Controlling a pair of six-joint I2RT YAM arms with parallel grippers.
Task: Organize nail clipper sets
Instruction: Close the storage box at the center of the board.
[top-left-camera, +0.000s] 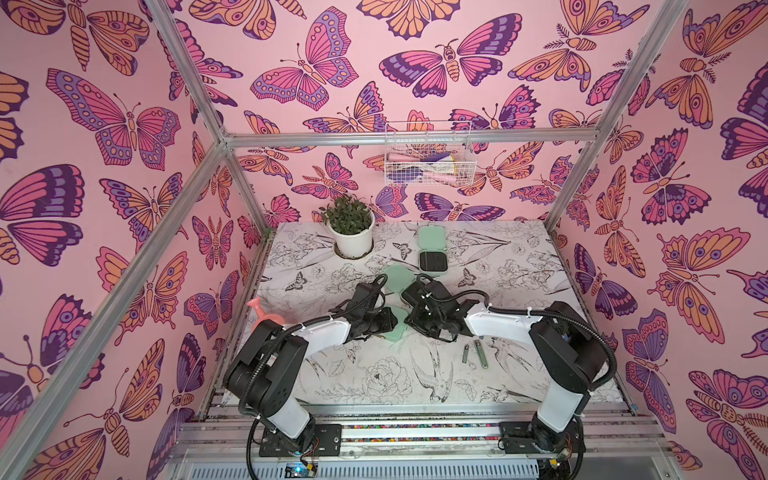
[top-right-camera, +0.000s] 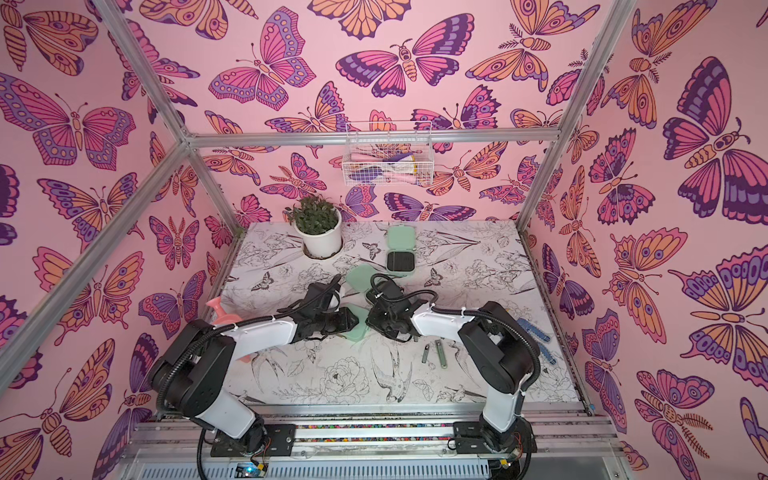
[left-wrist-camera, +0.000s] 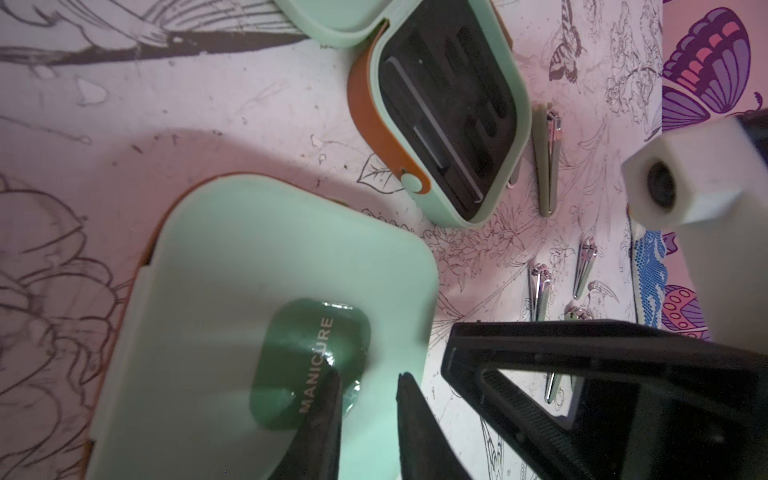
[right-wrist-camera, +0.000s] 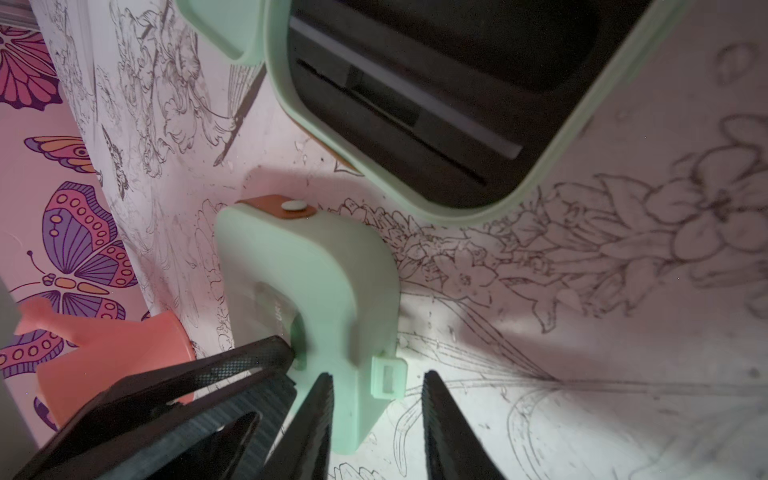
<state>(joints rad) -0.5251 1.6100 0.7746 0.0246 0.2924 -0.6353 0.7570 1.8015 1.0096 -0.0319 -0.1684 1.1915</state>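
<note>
While the closed mint-green case (top-left-camera: 395, 330) is lying flat at mid-table (top-left-camera: 374, 386) between the two arms, the left claw (left-wrist-camera: 365, 380) is bearing down on its lid. Its jaws are drawn close together with nothing between them, and one fingertip (left-wrist-camera: 328, 399) is resting on the dark "MANICURE" label (left-wrist-camera: 307, 353). The right claw (right-wrist-camera: 379, 374) is standing partly open, its jaws straddling the case's latch tab (right-wrist-camera: 387, 376) without visibly clamping it. A second case (left-wrist-camera: 449, 104) is lying open just beside the closed one, its black slotted tray facing up. A third open case (top-left-camera: 432, 258) is sitting farther back, near the potted plant (top-left-camera: 351, 226). Several loose clippers (top-left-camera: 482, 353) are lying on the table on the right arm's side.
</note>
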